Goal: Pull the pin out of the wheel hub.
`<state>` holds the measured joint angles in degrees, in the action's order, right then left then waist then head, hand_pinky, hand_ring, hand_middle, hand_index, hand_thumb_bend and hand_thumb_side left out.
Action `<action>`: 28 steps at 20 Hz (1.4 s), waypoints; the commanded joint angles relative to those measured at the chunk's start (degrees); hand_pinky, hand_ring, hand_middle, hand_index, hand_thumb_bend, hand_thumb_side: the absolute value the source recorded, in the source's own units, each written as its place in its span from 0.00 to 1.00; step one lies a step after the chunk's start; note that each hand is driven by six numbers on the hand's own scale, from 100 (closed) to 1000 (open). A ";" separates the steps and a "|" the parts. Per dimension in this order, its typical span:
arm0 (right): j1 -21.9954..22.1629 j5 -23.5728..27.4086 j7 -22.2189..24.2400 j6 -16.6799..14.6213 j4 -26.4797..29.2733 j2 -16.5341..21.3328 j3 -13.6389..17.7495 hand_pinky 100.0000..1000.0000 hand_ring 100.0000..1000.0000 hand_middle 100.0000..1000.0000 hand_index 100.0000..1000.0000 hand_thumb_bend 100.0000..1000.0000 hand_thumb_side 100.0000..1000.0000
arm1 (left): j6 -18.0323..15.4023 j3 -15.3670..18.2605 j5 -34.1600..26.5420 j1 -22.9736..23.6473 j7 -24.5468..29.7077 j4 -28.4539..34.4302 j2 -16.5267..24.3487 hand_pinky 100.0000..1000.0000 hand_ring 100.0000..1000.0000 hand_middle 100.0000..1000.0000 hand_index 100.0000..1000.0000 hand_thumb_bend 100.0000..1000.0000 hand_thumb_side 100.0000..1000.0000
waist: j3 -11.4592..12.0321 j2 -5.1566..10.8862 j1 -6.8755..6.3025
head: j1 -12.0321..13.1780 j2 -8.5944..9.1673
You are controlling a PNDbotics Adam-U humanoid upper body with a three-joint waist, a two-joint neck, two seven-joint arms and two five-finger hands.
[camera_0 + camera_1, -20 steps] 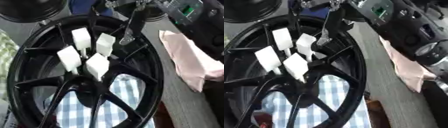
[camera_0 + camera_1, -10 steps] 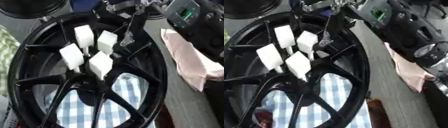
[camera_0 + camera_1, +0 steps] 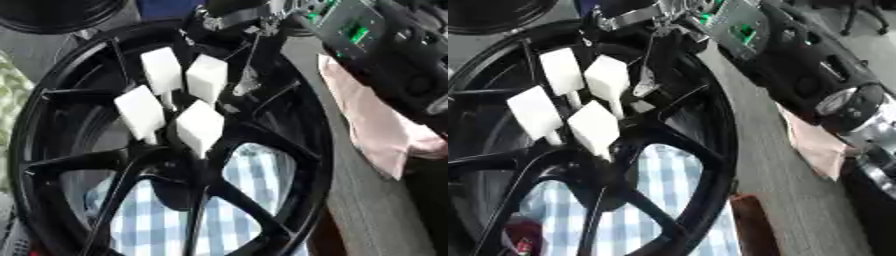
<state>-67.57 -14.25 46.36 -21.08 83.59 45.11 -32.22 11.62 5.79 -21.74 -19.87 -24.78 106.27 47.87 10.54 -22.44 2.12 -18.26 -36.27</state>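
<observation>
Looking down at the black wheel hub (image 3: 289, 150) lying flat on blue checked cloth (image 3: 157, 220); four white-headed pins (image 3: 199, 127) stand clustered at its centre. My right hand (image 3: 636, 15) sits at the far rim, fingers too dark and blurred, can't tell its state. Pink cloth (image 3: 376, 130) lies right of the hub

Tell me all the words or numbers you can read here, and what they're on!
None can be read.
Green panel on the robot's right arm: marks too blurred to read.
Round silver joint on that arm: no legible text.
White pins and black wheel hub: no writing shows.
Checked cloth and pink cloth: no writing shows.
</observation>
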 commanded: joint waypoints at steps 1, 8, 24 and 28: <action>-1.40 0.34 5.61 -4.39 0.20 0.70 0.40 0.91 0.79 0.67 0.65 0.38 0.12 | -0.02 0.50 -0.17 -0.64 0.13 0.91 2.46 0.69 0.73 0.71 0.78 1.00 0.59 | -0.11 0.53 0.44 | -0.25 -0.64; -1.28 0.77 5.61 -2.91 -0.07 0.61 -0.15 0.91 0.77 0.60 0.59 0.38 0.11 | 0.00 0.53 -0.09 -0.47 0.12 0.80 2.43 0.70 0.73 0.71 0.77 1.00 0.59 | -0.10 0.67 0.61 | -0.51 -1.08; -1.64 4.33 5.61 0.46 0.14 0.35 -0.61 0.90 0.72 0.52 0.54 0.37 0.11 | -0.04 0.59 0.01 -0.12 0.09 0.64 2.63 0.70 0.73 0.71 0.77 1.00 0.59 | -0.59 1.45 0.93 | -0.11 -2.24; -1.72 5.28 5.61 2.24 -0.07 0.40 -0.56 0.90 0.71 0.50 0.52 0.36 0.11 | -0.05 0.56 0.03 -0.02 0.11 0.54 2.65 0.70 0.73 0.71 0.77 1.00 0.59 | -0.77 1.85 1.02 | -0.03 -2.46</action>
<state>-68.03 -9.87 50.01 -17.43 83.43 44.63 -33.53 11.63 5.79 -21.74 -19.64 -24.77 106.23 47.89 9.79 -22.38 2.59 -18.29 -38.71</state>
